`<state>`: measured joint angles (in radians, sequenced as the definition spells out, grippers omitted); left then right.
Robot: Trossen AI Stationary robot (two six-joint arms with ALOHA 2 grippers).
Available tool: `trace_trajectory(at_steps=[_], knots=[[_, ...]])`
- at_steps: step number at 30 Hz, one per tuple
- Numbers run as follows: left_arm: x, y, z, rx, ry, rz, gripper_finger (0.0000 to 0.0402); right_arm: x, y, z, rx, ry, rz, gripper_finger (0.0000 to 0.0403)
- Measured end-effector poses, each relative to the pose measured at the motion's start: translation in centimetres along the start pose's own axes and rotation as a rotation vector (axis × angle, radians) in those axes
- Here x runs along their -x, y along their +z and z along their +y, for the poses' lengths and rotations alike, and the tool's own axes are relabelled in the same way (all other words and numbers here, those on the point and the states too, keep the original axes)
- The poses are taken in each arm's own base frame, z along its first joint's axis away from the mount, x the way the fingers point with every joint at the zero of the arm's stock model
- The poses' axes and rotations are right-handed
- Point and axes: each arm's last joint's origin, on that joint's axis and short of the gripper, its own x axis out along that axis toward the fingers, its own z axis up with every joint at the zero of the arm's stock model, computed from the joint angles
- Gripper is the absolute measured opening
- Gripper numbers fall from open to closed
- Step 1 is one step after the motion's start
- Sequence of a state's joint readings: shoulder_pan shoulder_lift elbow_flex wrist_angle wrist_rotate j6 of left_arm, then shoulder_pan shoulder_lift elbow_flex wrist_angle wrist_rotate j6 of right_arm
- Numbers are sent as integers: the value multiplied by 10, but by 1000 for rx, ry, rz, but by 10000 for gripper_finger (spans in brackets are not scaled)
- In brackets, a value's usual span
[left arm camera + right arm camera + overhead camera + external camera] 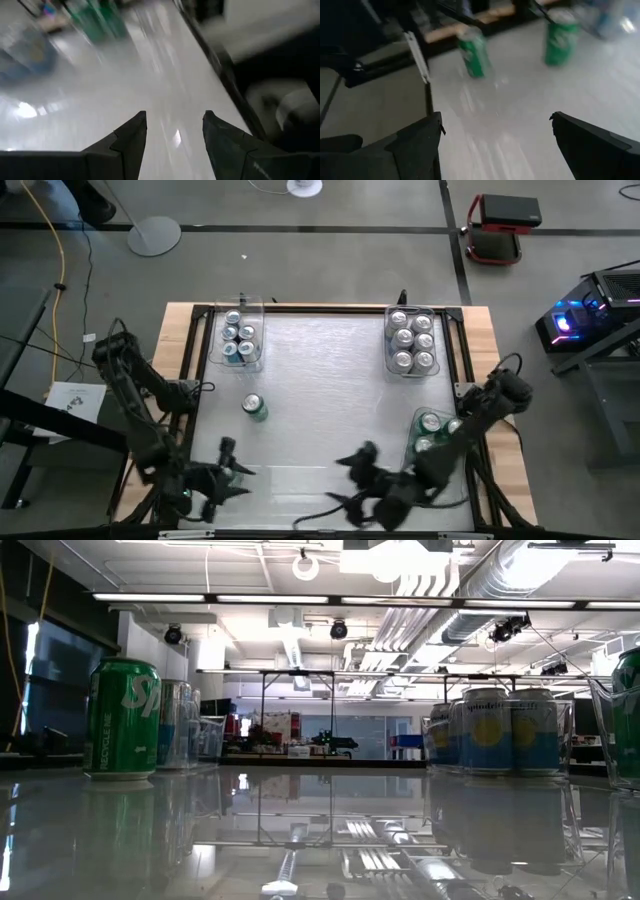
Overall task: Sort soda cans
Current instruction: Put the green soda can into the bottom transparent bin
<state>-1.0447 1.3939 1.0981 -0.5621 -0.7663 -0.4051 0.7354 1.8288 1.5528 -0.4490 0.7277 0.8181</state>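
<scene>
fingers on my left gripper (pixel 228 470) stand apart w/ nothing between them, high over the near-left of the table (pixel 320 380). i see a clear bin (pixel 238 335) far left w/ blue/teal soda cans (pixel 240 340), and a lone green can (pixel 255 408) on the bare top near it. far right, a second bin (pixel 412 338) holds silver cans (pixel 412 340). right gripper (pixel 355 470) gapes wide and empty, near centre-front. a third bin (pixel 432 435) near-right has green cans (pixel 430 425).
</scene>
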Motion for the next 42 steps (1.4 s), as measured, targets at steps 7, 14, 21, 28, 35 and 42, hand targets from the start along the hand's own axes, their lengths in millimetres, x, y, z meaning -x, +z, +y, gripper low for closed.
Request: trace_trajectory(at_steps=[7,14,21,28,35,42], knots=[[45,13,23,123,-172,320,174,-47,-7,10,222,-60,-178,365],[53,-2,30,390,-132,584,205,-60,-30,13,248,-254,-279,365],[54,-9,13,471,-110,635,277,-56,-38,18,255,-238,-277,365],[35,-20,-8,409,-66,718,327,-51,-42,22,266,-231,-281,365],[3,-33,-21,233,-24,839,335,-50,-43,23,260,-229,-283,365],[-19,-36,-17,192,10,904,335,-50,-43,23,260,-224,-280,365]])
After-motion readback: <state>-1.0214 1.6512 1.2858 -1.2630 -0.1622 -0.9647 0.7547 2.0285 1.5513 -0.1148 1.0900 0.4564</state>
